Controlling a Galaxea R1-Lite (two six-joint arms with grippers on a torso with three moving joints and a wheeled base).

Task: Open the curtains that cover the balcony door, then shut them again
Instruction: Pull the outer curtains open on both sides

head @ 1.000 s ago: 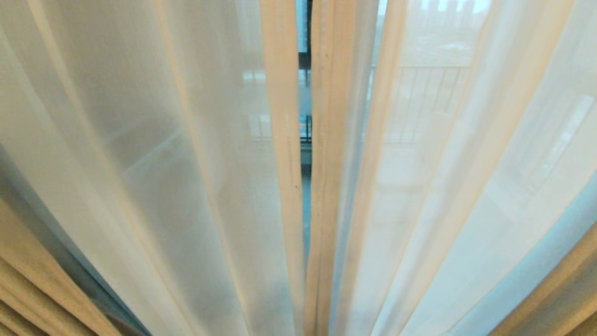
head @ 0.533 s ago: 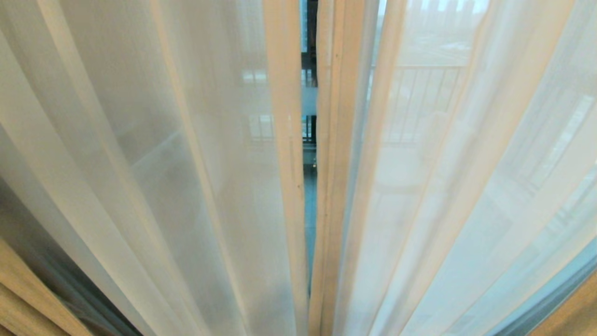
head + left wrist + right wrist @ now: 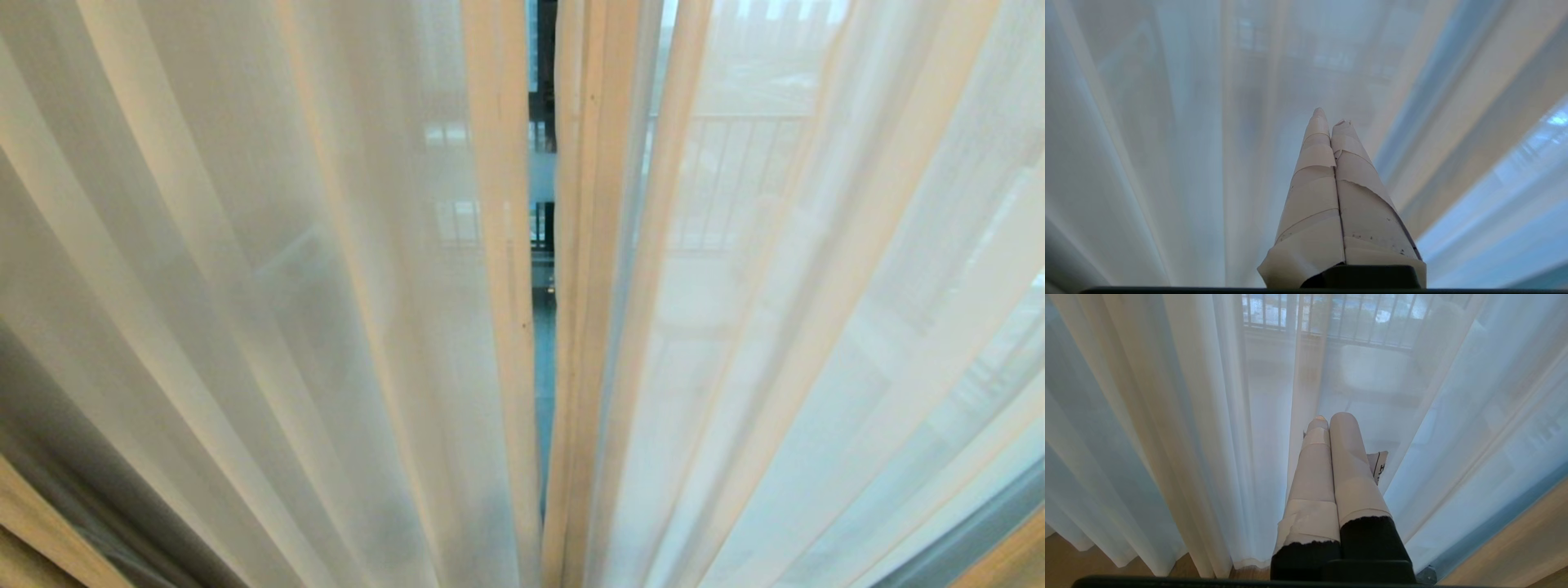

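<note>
Two sheer panels [image 3: 326, 327] fill my head view, their hemmed edges almost meeting at a narrow central slit. Through that slit I see the dark frame of the balcony door [image 3: 543, 106] and glass behind. The cream opaque curtains [image 3: 33, 531] show only as slivers at both lower corners, so they stand drawn well aside.

Compared with a second ago, the slit is slightly wider and the opaque slivers occupy less of each corner; the left sheer folds have shifted too.

Left gripper [image 3: 1329, 118]: taped fingers pressed together, clenched on nothing visible, tips pointing at the sheer fabric without any fold caught between them. Right gripper [image 3: 1331, 418]: fingers likewise closed and empty, hanging just before the sheer fabric, with the balcony railing [image 3: 1331, 318] visible beyond.

My judgement: the opening phase is still under way. With no fabric held, the closing phase requires a fresh approach to an opaque panel edge.
</note>
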